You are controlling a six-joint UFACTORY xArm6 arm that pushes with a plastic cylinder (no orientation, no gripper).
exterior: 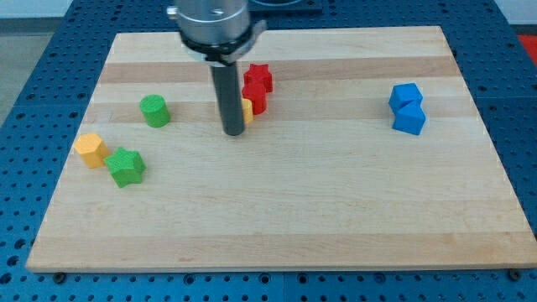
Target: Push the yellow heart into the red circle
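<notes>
The yellow heart [247,110] is mostly hidden behind my rod; only a sliver shows at the rod's right edge. It touches the red circle [256,98], which stands just to its right. A red star [258,76] sits right above the red circle, touching it. My tip [233,132] rests on the board directly left of and slightly below the yellow heart, against it.
A green circle [154,111] is left of the rod. A yellow hexagon [90,149] and a green star [126,166] lie at the view's left. Two blue blocks [407,108] sit together at the right. The wooden board [285,218] ends in blue pegboard.
</notes>
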